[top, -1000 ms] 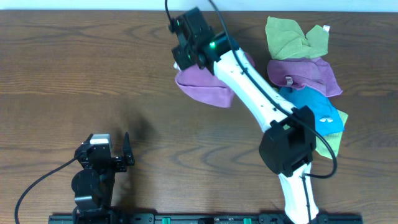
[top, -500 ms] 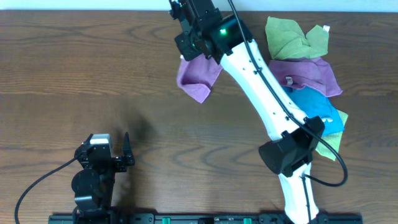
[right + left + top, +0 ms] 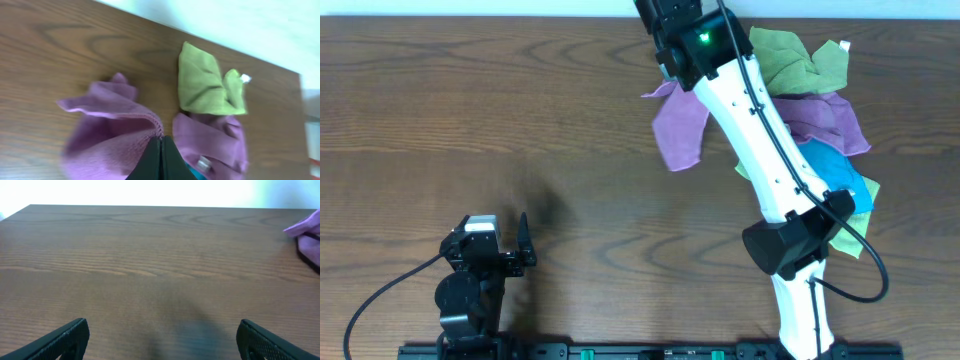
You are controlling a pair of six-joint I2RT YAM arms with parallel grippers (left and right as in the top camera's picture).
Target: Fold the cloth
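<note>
The mauve cloth hangs from my right gripper near the table's far edge, lifted and drooping in loose folds. In the right wrist view the right gripper is shut, its tips pinching the hemmed edge of the cloth. The cloth's edge also shows at the far right of the left wrist view. My left gripper rests at the near left, open and empty, with its fingers wide apart over bare wood.
A pile of other cloths lies at the far right: a green one, a purple one with a small white tag, a blue one. The green and tagged purple cloths show in the right wrist view.
My right gripper has moved right and toward the far edge with the cloth, lifting it off the table so it now hangs. The left arm has not moved.
</note>
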